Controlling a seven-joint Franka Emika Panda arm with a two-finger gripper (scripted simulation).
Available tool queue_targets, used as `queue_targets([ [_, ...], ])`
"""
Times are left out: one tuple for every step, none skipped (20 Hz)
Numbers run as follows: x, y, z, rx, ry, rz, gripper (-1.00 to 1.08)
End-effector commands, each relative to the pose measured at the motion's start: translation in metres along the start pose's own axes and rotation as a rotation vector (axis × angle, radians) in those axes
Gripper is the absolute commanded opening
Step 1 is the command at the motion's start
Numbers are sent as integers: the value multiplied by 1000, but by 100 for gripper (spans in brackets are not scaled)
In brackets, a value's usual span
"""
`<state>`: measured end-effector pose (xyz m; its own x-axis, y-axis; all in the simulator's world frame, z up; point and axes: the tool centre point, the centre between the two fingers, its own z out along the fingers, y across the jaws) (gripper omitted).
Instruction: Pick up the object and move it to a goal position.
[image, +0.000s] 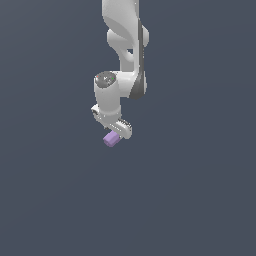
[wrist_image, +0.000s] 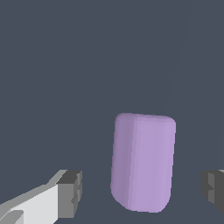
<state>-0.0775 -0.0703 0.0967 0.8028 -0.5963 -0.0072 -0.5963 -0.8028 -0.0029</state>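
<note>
1. The white Panda arm (image: 125, 55) hangs down from the top of the exterior view over a plain dark grey-blue ground (image: 200, 200).
2. At its lower end the gripper (image: 119, 131) sits right above the object (image: 111, 139), a small light-purple stubby peg, narrower than the white hand that carries the fingers.
3. In the exterior view the object lies just under the gripper, a little toward the exterior view's left of the fingertips; whether anything touches it cannot be told from there.
4. The wrist view shows the object (wrist_image: 142, 162) as a rounded purple block lying between the two dark grey fingertip pads (wrist_image: 72, 192).
5. The fingers stand spread apart: a clear gap of ground shows between each pad and the object's sides, so neither pad touches it.
6. The object lies nearer the pad at the far edge of the wrist view (wrist_image: 213, 189) than the one mounted on the white finger, though it is apart from both.
7. The object's long axis runs across the line between the pads.
</note>
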Motion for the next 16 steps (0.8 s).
queue_targets([
  [-1, 7, 4, -1, 4, 39, 100],
  [-2, 8, 5, -2, 5, 50, 100],
  [-2, 10, 5, -2, 6, 59, 100],
  [-2, 11, 6, -2, 6, 65, 100],
  [-2, 12, 7, -2, 7, 70, 100],
  [-2, 13, 7, -3, 7, 73, 100],
  [-2, 13, 7, -3, 7, 74, 100],
  [-2, 12, 6, -3, 6, 68, 100],
  [-2, 12, 7, -3, 6, 68, 100],
  [-2, 12, 8, -3, 6, 68, 100],
  [-2, 12, 10, -3, 6, 68, 100],
  [-2, 12, 12, -3, 6, 69, 100],
  [-3, 12, 15, -3, 6, 69, 100],
  [-3, 13, 18, -3, 7, 70, 100],
  [-3, 12, 23, -3, 7, 70, 100],
  [-3, 13, 27, -3, 7, 71, 100],
])
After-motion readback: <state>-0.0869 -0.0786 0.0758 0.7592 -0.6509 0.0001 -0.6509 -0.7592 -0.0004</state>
